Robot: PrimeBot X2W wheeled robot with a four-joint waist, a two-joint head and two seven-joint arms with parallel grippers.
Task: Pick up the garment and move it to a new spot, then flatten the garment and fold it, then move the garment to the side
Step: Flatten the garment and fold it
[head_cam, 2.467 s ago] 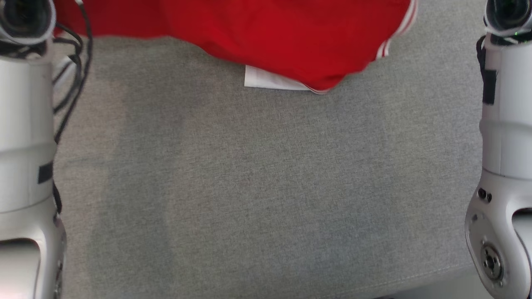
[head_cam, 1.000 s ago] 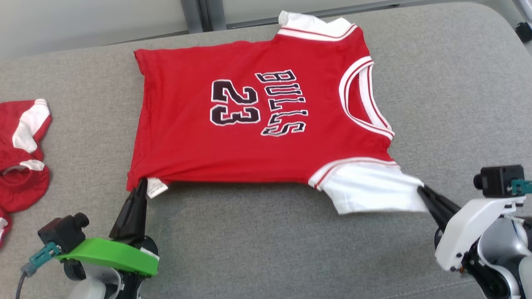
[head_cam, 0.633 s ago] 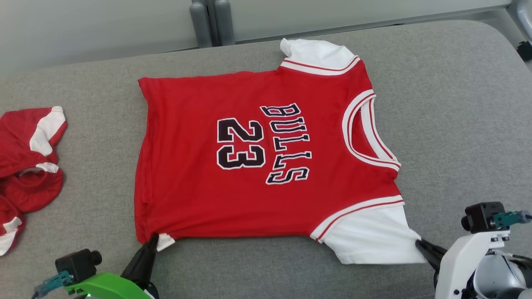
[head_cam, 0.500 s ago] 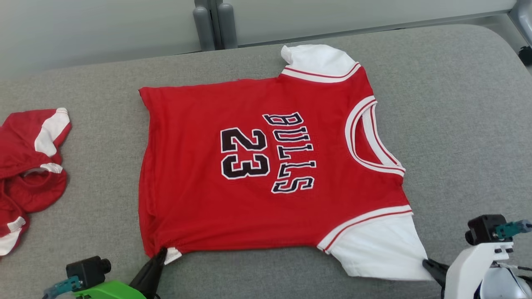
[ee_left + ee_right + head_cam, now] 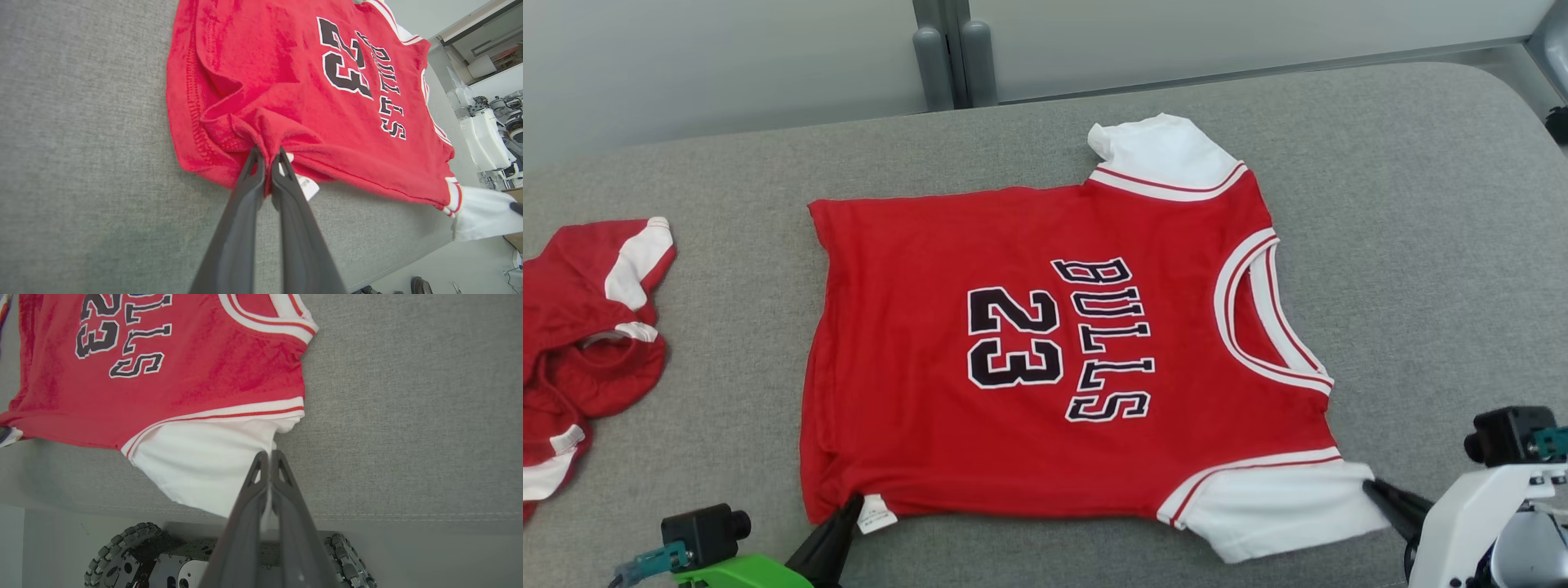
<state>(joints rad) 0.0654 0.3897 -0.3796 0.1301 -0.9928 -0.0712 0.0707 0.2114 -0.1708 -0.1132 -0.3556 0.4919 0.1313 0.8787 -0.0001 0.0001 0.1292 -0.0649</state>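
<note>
Flattening step, I reckon: left gripper (image 5: 267, 154) is clamping the jersey (image 5: 1045, 343) hem, right gripper (image 5: 269, 455) its sleeve, cloth lying ahead of both. Next: releasing, then folding.

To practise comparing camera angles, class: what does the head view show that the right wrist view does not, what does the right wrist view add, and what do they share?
Head view: a crumpled red and white garment at the left of the grey cushioned surface, and the far white sleeve of the red Bulls 23 jersey. Right wrist view: the robot's wheeled base below the surface's stitched edge. Both: the jersey's printed front lying flat, with the right hand shut on its near white sleeve.
</note>
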